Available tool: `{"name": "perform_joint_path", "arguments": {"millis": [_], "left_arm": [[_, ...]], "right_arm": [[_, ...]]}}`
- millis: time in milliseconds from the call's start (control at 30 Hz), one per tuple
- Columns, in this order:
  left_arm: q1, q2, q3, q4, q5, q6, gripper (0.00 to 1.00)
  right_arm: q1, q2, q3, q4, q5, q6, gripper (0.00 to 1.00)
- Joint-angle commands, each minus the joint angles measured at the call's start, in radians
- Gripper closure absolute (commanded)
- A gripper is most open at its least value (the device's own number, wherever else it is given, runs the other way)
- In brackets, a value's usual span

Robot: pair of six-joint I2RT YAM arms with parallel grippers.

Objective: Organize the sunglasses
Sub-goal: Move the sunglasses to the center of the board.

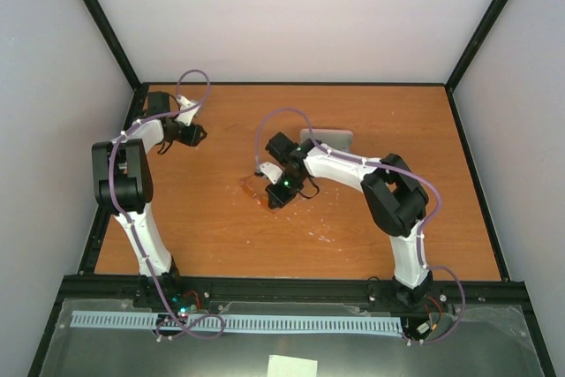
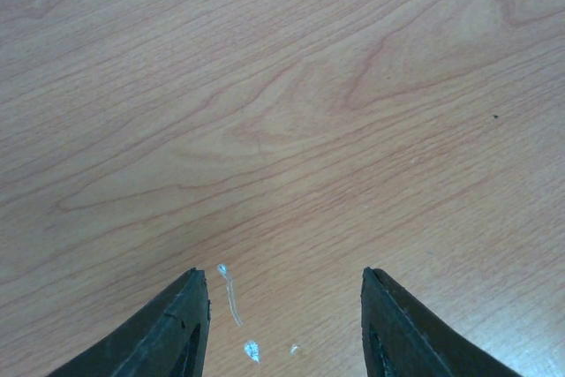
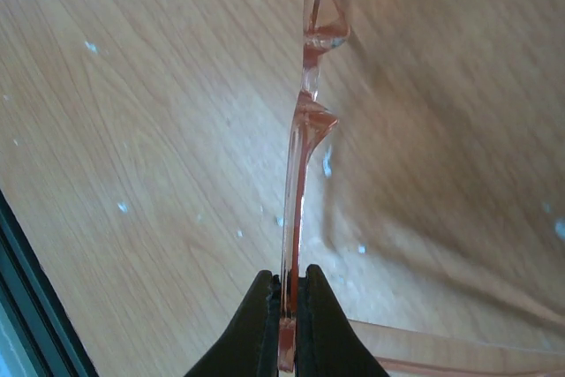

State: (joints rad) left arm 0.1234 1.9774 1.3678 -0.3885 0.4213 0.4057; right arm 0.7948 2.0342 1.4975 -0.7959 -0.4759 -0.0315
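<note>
The sunglasses (image 3: 298, 161) have translucent orange-amber lenses and show edge-on in the right wrist view, running up from the jaws. One thin arm (image 3: 441, 352) lies off to the lower right. My right gripper (image 3: 289, 293) is shut on the frame's edge, just above the wood. From above, the sunglasses (image 1: 249, 189) show as an orange patch at the table's middle, at the tip of my right gripper (image 1: 272, 190). My left gripper (image 2: 287, 284) is open over bare wood at the back left (image 1: 199, 135), with nothing between its fingers.
A grey glasses case lies behind the right arm, partly hidden by it. Black frame rails (image 1: 291, 289) border the wooden table (image 1: 221, 236). Small white flecks (image 2: 231, 293) mark the wood under the left gripper.
</note>
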Motion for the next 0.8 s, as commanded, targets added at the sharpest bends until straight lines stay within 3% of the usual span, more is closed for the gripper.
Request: {"name": "perform_joint_path", "arguments": {"millis": [0,133,233,533,633,767], "left_arm": [[0.005,-0.027,-0.011,0.012,0.029,-0.015,0.51],[0.002,-0.035,-0.02,0.01,0.03,-0.015,0.51],[0.001,-0.038,-0.02,0.011,0.032,-0.012,0.51],[-0.001,-0.05,-0.02,0.007,0.023,-0.007,0.51],[-0.001,-0.052,-0.025,0.008,0.026,-0.008,0.51],[-0.001,-0.058,-0.025,0.008,0.028,-0.013,0.51]], "right_arm": [[0.01,-0.046,-0.093,-0.059,0.087,-0.004,0.97],[0.011,-0.077,-0.147,-0.061,0.169,0.004,0.96],[0.011,-0.085,-0.161,-0.067,0.205,0.009,0.89],[0.011,-0.088,-0.103,-0.085,0.229,0.036,0.55],[0.01,-0.084,-0.024,-0.098,0.24,0.046,0.5],[0.011,-0.003,0.075,-0.122,0.238,0.054,0.49]]}}
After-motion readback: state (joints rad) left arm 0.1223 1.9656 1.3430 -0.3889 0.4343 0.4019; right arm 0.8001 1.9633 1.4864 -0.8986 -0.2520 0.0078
